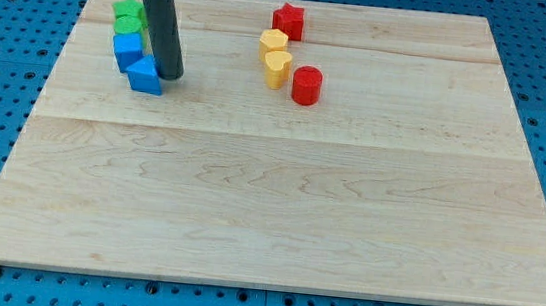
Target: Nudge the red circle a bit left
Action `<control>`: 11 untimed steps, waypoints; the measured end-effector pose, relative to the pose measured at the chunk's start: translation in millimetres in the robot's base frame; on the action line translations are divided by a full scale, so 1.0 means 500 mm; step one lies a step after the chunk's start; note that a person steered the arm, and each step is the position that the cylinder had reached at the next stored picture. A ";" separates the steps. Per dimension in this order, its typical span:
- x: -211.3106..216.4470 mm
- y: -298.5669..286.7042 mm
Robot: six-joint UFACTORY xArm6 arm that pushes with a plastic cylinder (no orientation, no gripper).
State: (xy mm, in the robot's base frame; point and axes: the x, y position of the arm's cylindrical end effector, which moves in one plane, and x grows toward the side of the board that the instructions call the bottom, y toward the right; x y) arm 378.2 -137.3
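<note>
The red circle stands on the wooden board in the upper middle of the view, just right of a yellow heart block. My tip rests on the board at the upper left, touching or just beside the right edge of a blue triangle block. The tip is far to the left of the red circle, with the yellow heart block between them.
A yellow hexagon and a red star sit above the yellow heart. At the upper left a blue block, a green block and a green star stack in a column. The board lies on blue pegboard.
</note>
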 end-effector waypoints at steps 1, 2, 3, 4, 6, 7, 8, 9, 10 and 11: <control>0.090 0.020; 0.044 0.100; 0.071 0.253; 0.083 0.429; -0.061 0.440; -0.061 0.364; -0.027 0.337; -0.008 0.313; -0.007 0.317; 0.045 0.400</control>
